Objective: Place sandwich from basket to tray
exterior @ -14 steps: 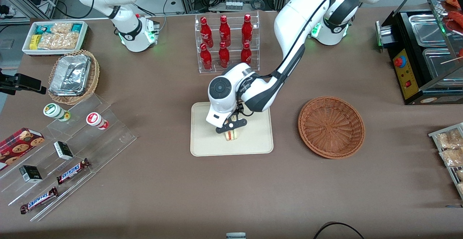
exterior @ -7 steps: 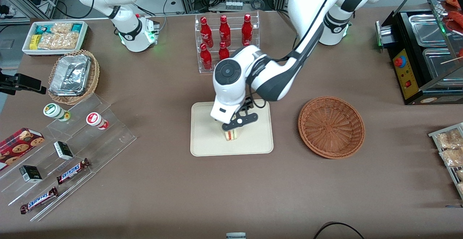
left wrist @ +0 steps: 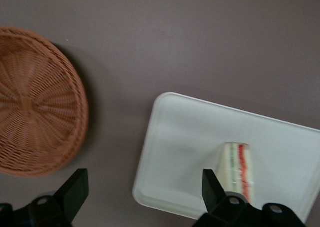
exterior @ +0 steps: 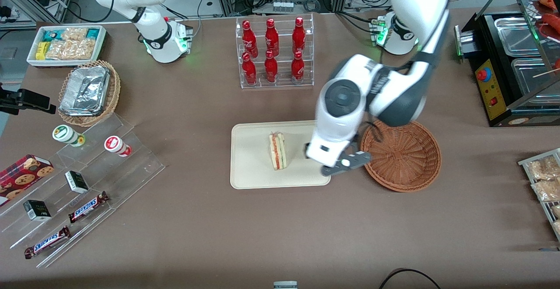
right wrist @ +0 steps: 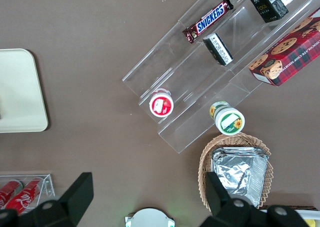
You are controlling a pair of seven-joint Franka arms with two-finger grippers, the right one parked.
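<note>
Gripper [exterior: 340,163] has lifted off and swung toward the working arm's end, now above the gap between tray [exterior: 251,175] and basket [exterior: 407,166], fingers spread, holding nothing; sandwich [exterior: 278,151] sits on tray

From the front my working arm covered the tray's [exterior: 245,158] corner and the basket's [exterior: 402,155] far left rim, and I could see the hand [exterior: 345,164] beneath it. The wrist view cropped the basket [left wrist: 35,102].
</note>
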